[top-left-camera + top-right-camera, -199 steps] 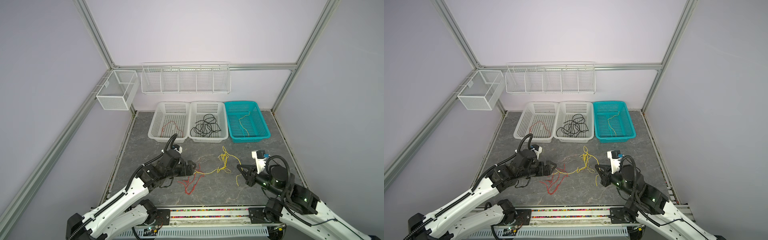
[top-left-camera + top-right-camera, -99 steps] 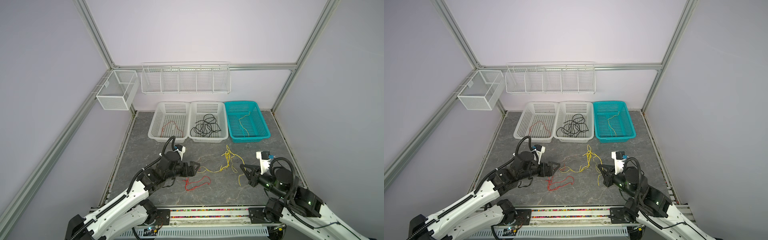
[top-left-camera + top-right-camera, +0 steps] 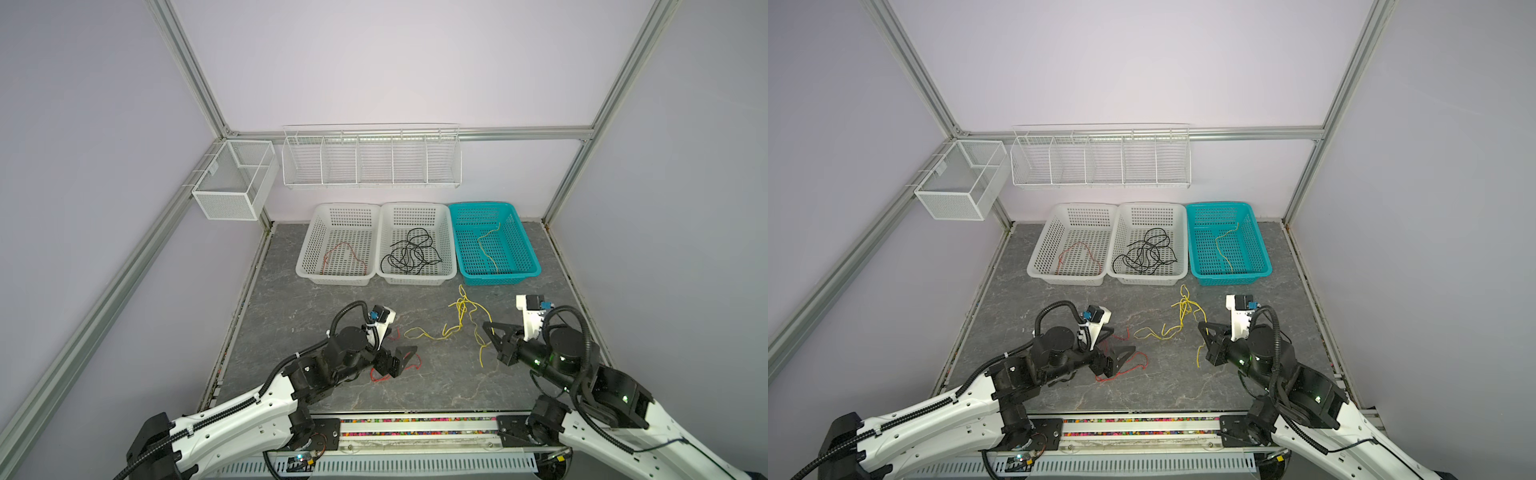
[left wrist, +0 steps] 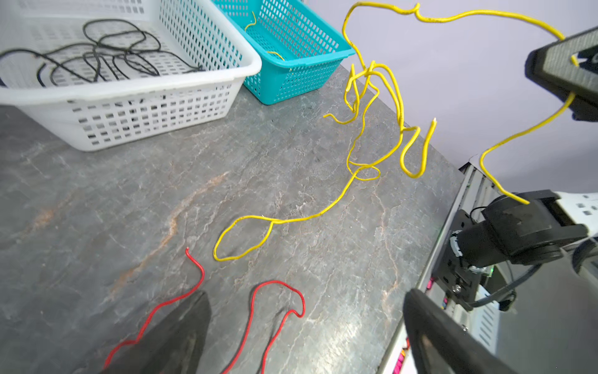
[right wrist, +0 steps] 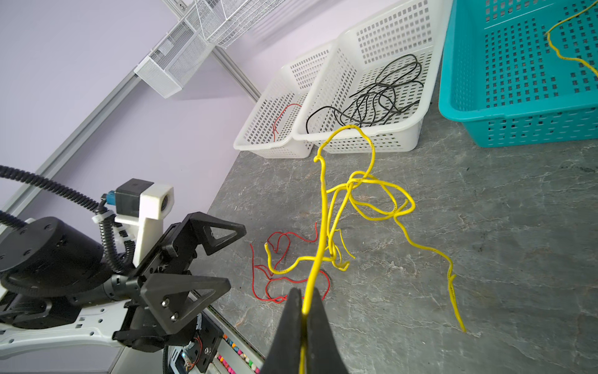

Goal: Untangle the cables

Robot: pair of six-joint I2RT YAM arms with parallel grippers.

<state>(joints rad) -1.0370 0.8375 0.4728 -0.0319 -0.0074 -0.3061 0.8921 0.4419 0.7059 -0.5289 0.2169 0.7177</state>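
The right pincer (image 5: pixel 304 302) is pressing its jaws flat together on the yellow cable (image 5: pixel 323 200). The right wrist view is showing this grip plainly, while both top views are giving only dark fingers with a thin strand at their tip.

Taking the table (image 3: pixel 291 316) in the top views as a clock face with twelve at the back wall, the right pincer (image 3: pixel 487 328) is sitting at about four o'clock. The left pincer (image 3: pixel 400 360), at about seven o'clock, is standing wide open and gripping nothing. The left wrist view is showing the red cable (image 4: pixel 252 311) looping on the table between its fingers.

That view is also showing the yellow cable hanging clear of the table near the right pincer, then trailing down into a flat loop just beside the red end, the two apart. In the right wrist view the two colours are overlapping in sight.

The top views and the right wrist view are taking in all three baskets along the back:
- A white basket (image 3: pixel 306 259) is holding a red strand (image 3: pixel 345 244) at eleven.
- A second white basket (image 3: pixel 415 277) is holding the black cables (image 3: pixel 409 253) at twelve.
- A teal basket (image 3: pixel 498 277) is holding a yellow strand (image 3: pixel 478 240) at one.
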